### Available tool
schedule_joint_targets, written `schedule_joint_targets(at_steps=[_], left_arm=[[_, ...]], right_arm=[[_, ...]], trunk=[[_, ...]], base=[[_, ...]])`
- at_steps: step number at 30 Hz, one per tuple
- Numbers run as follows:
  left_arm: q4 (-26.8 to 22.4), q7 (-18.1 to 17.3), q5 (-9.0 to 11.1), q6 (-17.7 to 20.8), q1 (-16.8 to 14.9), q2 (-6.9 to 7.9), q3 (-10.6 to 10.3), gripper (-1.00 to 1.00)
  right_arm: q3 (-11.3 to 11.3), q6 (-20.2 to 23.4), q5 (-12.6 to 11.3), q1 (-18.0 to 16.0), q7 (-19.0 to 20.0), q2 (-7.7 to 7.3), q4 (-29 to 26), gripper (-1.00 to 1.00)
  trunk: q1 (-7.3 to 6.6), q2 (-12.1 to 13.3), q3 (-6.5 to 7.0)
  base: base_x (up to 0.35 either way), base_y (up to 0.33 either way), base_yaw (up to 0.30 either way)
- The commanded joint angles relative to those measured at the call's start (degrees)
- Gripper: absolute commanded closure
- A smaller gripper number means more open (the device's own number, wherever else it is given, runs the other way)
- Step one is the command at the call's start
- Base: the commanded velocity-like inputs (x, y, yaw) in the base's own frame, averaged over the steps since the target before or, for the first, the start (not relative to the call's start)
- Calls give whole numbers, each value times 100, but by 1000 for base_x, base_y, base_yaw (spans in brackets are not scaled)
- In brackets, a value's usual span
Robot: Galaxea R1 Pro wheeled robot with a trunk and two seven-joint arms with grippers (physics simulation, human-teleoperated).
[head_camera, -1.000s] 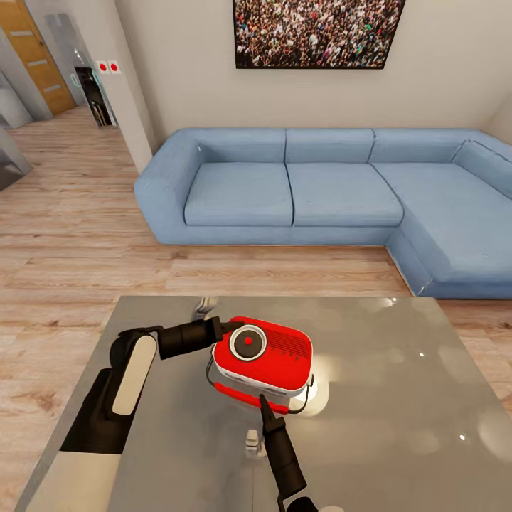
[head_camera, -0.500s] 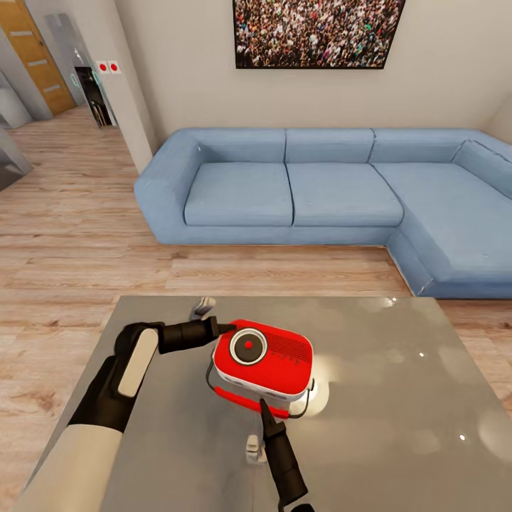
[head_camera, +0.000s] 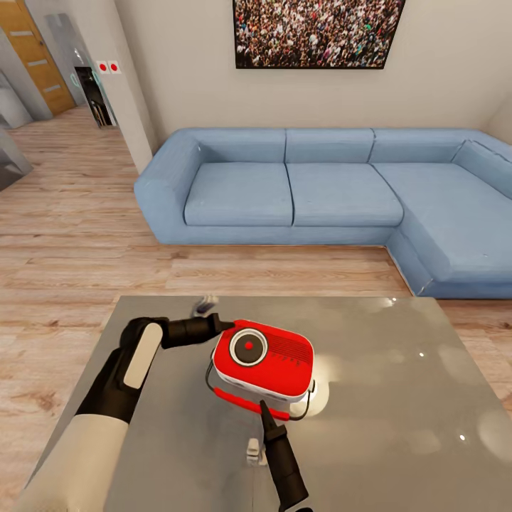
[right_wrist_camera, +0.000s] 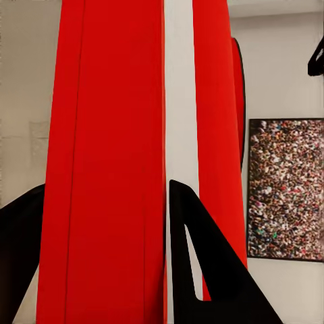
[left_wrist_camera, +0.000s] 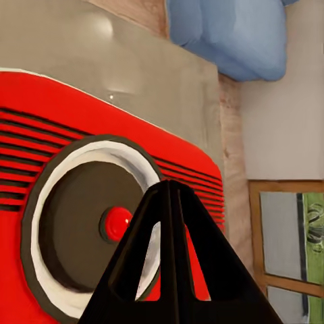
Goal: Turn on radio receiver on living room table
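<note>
Head view: the radio receiver is held up above the table by the right gripper, near the middle of the glossy grey top, its round speaker face turned upward. Its long axis runs across the table, slightly skewed, with the speaker end toward the robot's left. The thin handle loops out along the side nearer the robot.

The left gripper comes in from the left, its tip at the radio's far-left corner. In the left wrist view its fingers are pressed together into one dark wedge, its tip over the rim of the speaker.

The right gripper points up the table from below, its tip at the handle. In the right wrist view the fingers are spread, the red casing and its white trim band standing between them.

Background: a blue L-shaped sofa on the light wood plank floor, a framed crowd picture on the beige wall.
</note>
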Motion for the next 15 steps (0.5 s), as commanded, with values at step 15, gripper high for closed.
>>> schedule_joint_targets(at_steps=[15], left_arm=[[728,475,6,0,-302,-491,12,100]], right_arm=[[7,22,16,8,-35,1,-4,100]], trunk=[[0,0,0]], base=[[0,0,0]])
